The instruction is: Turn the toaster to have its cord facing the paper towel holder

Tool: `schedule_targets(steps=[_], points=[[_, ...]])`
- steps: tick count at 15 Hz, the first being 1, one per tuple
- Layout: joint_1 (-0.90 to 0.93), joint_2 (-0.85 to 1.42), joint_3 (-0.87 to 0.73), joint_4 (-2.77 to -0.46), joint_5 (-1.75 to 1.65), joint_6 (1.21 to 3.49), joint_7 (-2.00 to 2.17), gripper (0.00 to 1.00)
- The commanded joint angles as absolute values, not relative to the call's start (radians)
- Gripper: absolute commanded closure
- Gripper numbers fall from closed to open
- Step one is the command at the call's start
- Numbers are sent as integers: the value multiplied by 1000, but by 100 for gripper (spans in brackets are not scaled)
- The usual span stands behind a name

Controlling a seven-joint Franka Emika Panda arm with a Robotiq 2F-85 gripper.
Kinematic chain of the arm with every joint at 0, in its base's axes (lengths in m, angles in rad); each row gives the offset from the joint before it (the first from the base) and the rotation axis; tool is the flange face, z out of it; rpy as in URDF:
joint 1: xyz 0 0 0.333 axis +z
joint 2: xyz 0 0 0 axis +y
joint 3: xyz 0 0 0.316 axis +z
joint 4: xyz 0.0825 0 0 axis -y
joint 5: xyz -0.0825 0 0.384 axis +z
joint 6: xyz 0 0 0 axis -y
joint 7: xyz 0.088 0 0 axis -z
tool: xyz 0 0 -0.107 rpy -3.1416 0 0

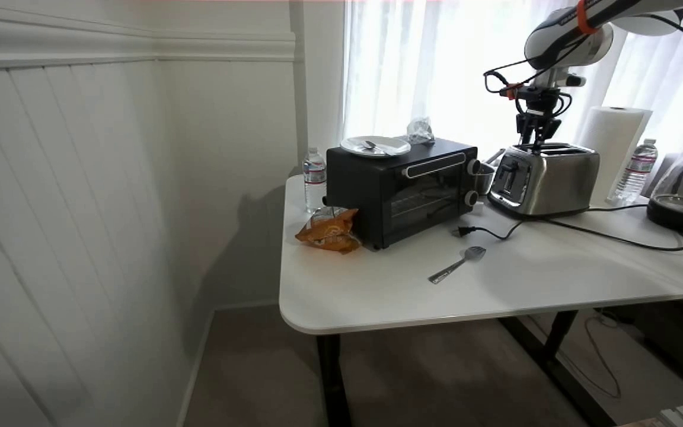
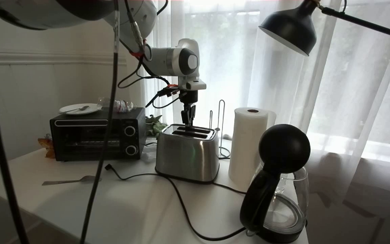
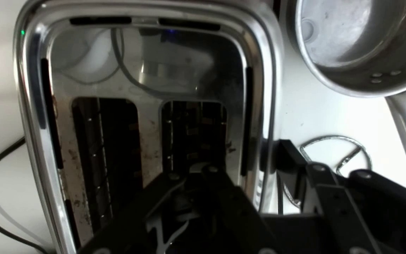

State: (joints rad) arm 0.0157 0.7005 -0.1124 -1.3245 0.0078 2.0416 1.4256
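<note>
Wrist view: you look down on the toaster [image 3: 149, 130], a silver two-slot box standing upright on the worktop [image 1: 365, 290]. Your jaws are spread astride the top of its long wall facing the curtain [image 2: 229, 74]: one finger [image 3: 227, 195] reaches to the nearer slot, the other is just outside the shell. Whether they squeeze the metal, you cannot tell.

In both exterior views, the black oven [image 1: 401, 190] is near one end of the toaster, the paper towel roll [image 2: 249, 145] near the opposite end, and the kettle [image 2: 263, 193] on the roll's side of the toaster, farther off. A steel pot [image 3: 358, 38] sits just beside the toaster's corner toward oven and curtain. Black cord [image 2: 183, 206] passes close by the toaster's base, its plug [image 1: 466, 230] lying on the oven side; where it joins the toaster, if it does, is hidden.

Expect a stiff, hollow metal body, probably middling in weight and slick on its polished faces, more willing to slide and pivot than to lift. It looks too broad to span, so that wall's top edge seems the sound hold; press firmly, yet mind the thin slot rim, which could bend. Turn it slowly and level, since the cord may snag on the kettle.
</note>
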Motion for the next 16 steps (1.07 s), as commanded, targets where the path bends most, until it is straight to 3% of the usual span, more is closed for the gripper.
schedule_targets(steps=[1, 16], points=[[19, 618, -108, -1375, 0, 2008, 1329, 83], [52, 395, -103, -1664, -45, 2039, 897, 83]])
